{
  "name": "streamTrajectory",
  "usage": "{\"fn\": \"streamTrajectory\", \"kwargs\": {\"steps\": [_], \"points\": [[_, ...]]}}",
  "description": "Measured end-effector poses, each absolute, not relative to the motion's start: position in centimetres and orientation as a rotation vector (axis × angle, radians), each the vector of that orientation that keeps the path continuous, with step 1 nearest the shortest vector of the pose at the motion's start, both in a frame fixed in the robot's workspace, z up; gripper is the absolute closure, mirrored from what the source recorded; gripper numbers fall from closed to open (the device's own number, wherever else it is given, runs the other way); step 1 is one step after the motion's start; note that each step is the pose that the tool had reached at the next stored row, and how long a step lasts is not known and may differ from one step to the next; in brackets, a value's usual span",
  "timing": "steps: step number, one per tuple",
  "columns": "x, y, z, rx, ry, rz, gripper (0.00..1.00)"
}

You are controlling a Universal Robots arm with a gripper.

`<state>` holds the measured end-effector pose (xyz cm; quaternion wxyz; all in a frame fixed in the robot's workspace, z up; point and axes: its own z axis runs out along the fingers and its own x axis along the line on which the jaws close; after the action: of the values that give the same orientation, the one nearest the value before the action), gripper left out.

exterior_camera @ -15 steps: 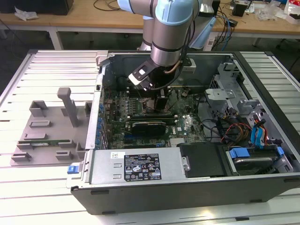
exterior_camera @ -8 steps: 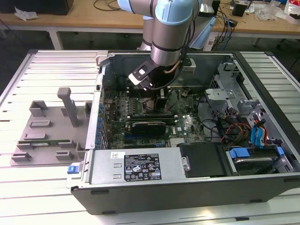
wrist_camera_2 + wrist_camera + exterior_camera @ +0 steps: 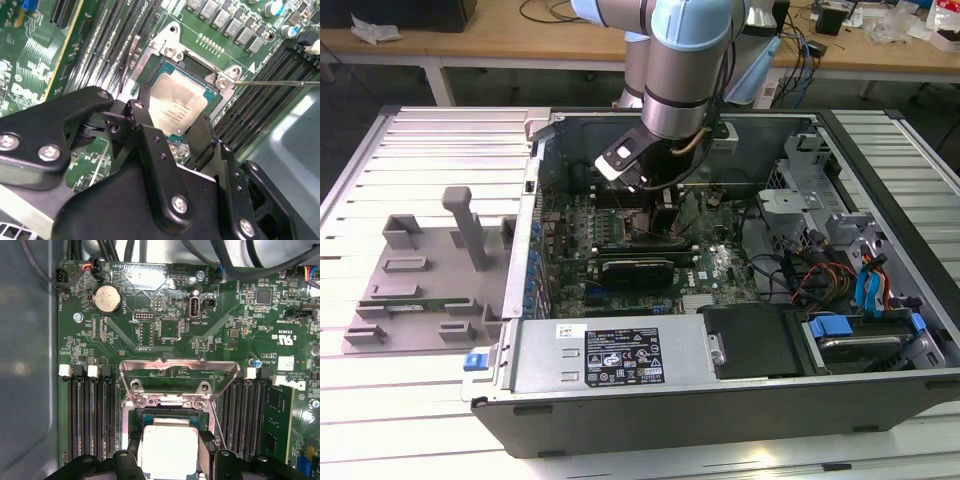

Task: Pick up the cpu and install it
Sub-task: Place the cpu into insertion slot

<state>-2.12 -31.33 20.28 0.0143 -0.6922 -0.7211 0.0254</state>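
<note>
Second wrist view: gripper [image 3: 175,137] clamps the cpu [image 3: 177,106] at the socket [image 3: 192,62] on the motherboard [image 3: 225,340].
I see both fingers [image 3: 207,452] pressed on opposite cpu edges, silver top up, within the socket's rim; the load plate [image 3: 167,389] stands open along one socket edge. I can't tell if the chip is seated. Exterior view: arm [image 3: 675,80] reaches down into the open case [image 3: 720,410].

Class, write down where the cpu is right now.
In both wrist views, the cpu is at the open motherboard socket, between two memory slot banks.
</note>
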Motion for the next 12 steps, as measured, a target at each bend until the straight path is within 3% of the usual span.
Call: {"fn": "streamTrajectory", "kwargs": {"steps": [12], "points": [[-1.94, -31.33, 19.97, -2.138, -2.256, 0.072, 0.47]]}}
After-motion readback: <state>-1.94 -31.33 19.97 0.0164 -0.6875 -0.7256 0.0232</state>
